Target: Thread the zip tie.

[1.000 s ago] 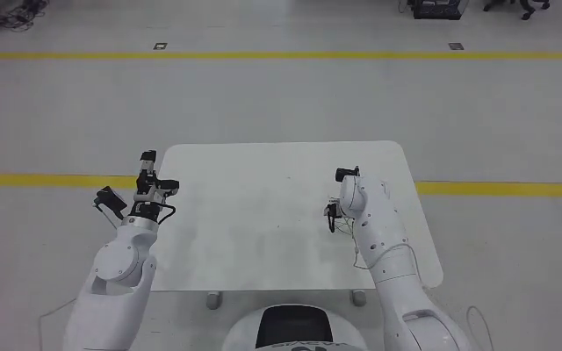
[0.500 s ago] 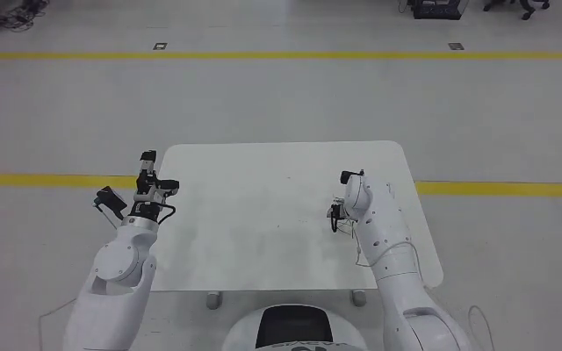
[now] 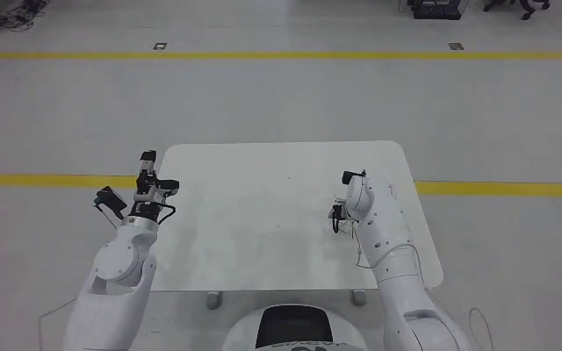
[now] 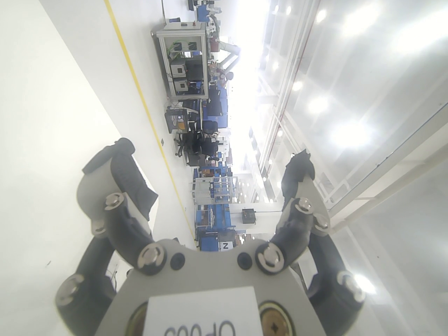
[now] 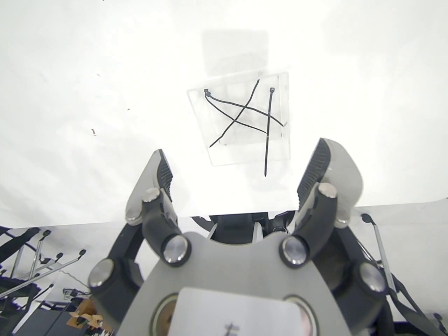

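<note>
The white tabletop (image 3: 263, 211) stands on a pale floor (image 3: 281, 96) marked with a yellow line (image 3: 263, 55). The left arm (image 3: 123, 254) sits at the tabletop's left edge. The right arm (image 3: 378, 228) reaches over its right part, with the wrist bent downward.

The left claw (image 4: 210, 166) is wide open and grips nothing. Its two dark fingers (image 4: 119, 173) stand well apart. It points out across the floor rather than at the tabletop. Beyond it are racks of equipment (image 4: 182, 61) along a yellow floor line, and bright ceiling lights (image 4: 353, 19).

The right claw (image 5: 239, 167) is also open and empty. Its ribbed pads (image 5: 311, 166) face each other across a broad gap. It hangs above the tabletop, looking down on it.

Past the fingertips, and clear of them, a clear tray (image 5: 224, 155) lies flat on the white surface. The zip ties (image 5: 224, 108) rest in it, thin and black, and four can be made out. Three of them form a crossed group (image 5: 241, 113) over the middle of the tray. Two of the group have their small square heads at a tray corner. The fourth tie (image 5: 267, 141) runs nearly straight beside them and crosses one strand of the group. Its tail runs past the tray's rim onto the bare tabletop on the side nearer the claw. None of the ties touches the claw, and none looks threaded through its own head.

A few small dark specks (image 5: 93, 131) dot the surface away from the tray.
</note>
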Robot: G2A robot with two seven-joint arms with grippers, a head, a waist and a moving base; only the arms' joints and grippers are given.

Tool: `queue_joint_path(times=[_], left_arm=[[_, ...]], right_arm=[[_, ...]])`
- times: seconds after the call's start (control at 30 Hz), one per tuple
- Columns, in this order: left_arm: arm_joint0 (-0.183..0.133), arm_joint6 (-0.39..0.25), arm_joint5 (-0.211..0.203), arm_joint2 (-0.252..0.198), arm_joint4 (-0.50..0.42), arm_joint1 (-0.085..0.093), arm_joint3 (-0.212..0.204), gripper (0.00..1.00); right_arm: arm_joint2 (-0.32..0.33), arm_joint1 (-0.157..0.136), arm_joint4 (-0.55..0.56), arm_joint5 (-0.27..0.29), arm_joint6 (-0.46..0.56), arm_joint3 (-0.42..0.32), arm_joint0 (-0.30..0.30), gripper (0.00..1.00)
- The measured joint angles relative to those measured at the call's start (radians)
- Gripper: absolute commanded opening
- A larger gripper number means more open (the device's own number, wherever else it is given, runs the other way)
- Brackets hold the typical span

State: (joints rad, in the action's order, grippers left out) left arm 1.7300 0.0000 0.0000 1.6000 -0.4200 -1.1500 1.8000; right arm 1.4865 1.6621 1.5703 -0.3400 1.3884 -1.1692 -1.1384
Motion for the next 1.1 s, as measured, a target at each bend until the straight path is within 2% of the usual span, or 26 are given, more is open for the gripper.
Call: queue_joint_path(times=[0.17,0.7,0.8,1.1], left_arm=[[0.0,0.0,0.0,0.0,0.0,0.0,0.0,1.0],[0.0,0.0,0.0,0.0,0.0,0.0,0.0,1.0],[0.0,0.0,0.0,0.0,0.0,0.0,0.0,1.0],[0.0,0.0,0.0,0.0,0.0,0.0,0.0,1.0]], right_arm=[[0.011,0.003,-0.005,0.0,-0.005,0.019,0.006,0.36],[0.032,0.017,-0.019,0.0,-0.054,0.144,0.051,0.34],[0.045,0.019,-0.017,0.0,-0.068,0.167,0.06,0.3],[0.085,0.03,-0.002,0.0,-0.101,0.211,0.077,0.27]])
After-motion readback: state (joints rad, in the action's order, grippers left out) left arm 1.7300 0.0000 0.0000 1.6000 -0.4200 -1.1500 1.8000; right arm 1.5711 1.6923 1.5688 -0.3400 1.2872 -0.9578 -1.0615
